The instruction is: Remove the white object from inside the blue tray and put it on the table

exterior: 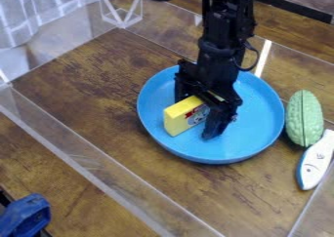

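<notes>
Item: counter (85, 75), beneath all; item: blue tray (245, 148), under my fingers (209, 114), which stand spread, no pinch I can confirm; item: yellow block (179, 120), in the tray, close against the fingers' image-left side, long axis slanting up toward them

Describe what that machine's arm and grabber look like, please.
The arm is black, with a knobbly, jointed look and dark, cable-like strands near the top. The jaws at its lower end are black too, dark and angular. I can make out no lettering on them at this size.
</notes>
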